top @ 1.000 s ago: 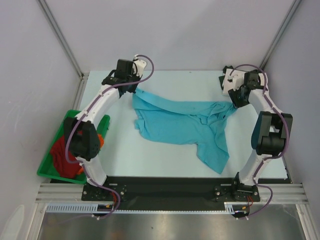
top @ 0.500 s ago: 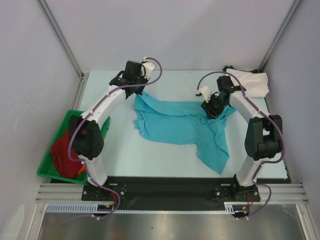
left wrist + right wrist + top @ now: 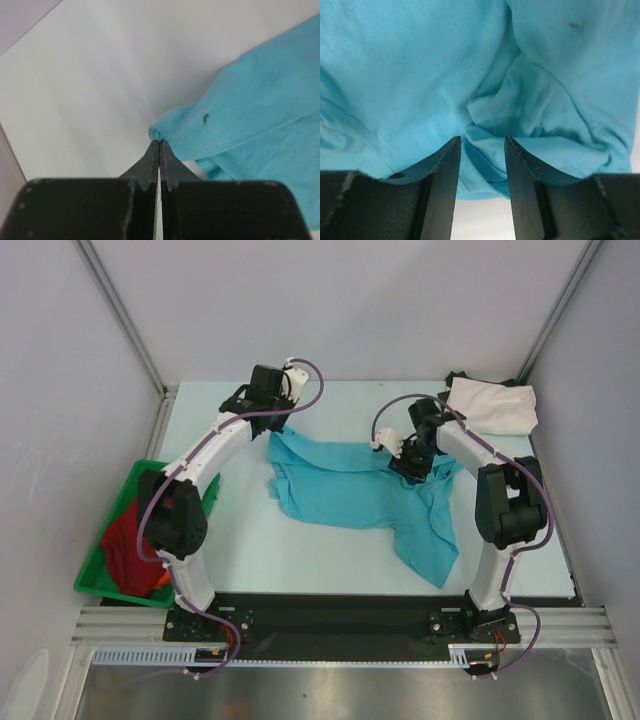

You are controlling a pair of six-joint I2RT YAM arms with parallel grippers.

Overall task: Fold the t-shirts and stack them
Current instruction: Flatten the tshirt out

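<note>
My left fingers clamp the turquoise t-shirt edge at their tips, anchoring it for spreading; my right fingers stand apart, straddling a wrinkle, presumably to pinch.

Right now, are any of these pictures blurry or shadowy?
Top view: evenly lit, sharp, only faint shadows. Left wrist view: the left tool looms dark and soft-edged, the turquoise shirt beyond it crisp. Right wrist view: shirt fills the frame, shaded in its folds, right tool dark.
</note>
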